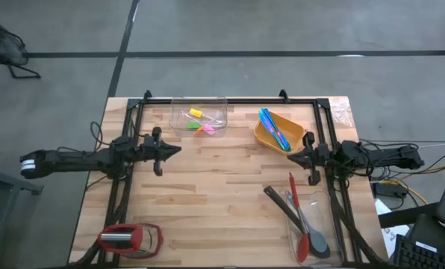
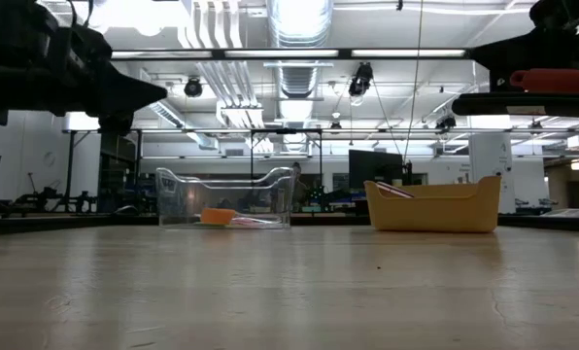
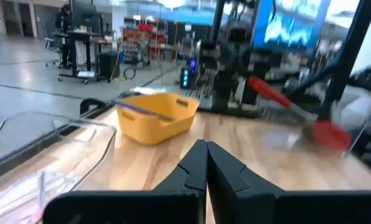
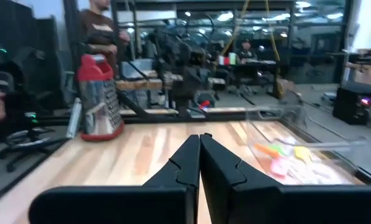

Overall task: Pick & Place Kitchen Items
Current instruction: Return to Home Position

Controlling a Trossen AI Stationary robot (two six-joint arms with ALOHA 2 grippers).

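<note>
Blue cutlery [image 1: 273, 128] is sitting binned and spatulas [image 1: 303, 245] tubbed at lower right as left gripper [image 1: 175, 150] and right gripper [image 1: 291, 158] are hovering closed, empty, sorting seemingly done.

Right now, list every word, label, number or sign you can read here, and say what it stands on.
No text can be read.
The yellow bin, the far clear tub and the grater show no lettering.
The blue screens in the room behind are too blurred to read.
</note>
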